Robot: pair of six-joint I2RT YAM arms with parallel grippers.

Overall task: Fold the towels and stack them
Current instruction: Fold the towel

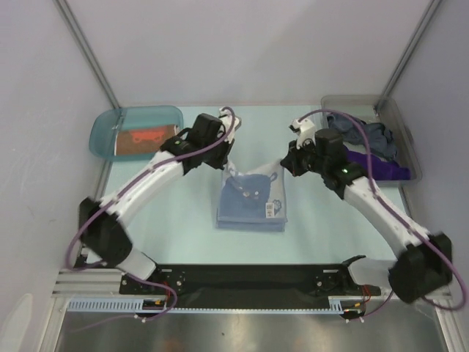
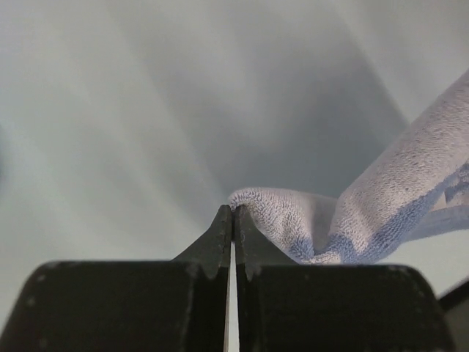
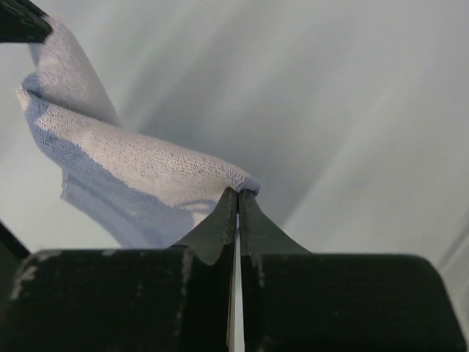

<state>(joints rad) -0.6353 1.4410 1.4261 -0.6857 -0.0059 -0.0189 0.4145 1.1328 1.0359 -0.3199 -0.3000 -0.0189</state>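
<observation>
Jaws on both arms pinch only the very corner edges of the pale blue towel (image 2: 396, 198), so either could slip out, spoiling the fold.

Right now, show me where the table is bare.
Bare table lies between the blue towel and the black rail, and along the far edge between the teal tray and the clear bin. The centre is crowded: left gripper and right gripper pinch that towel's far corners.
</observation>
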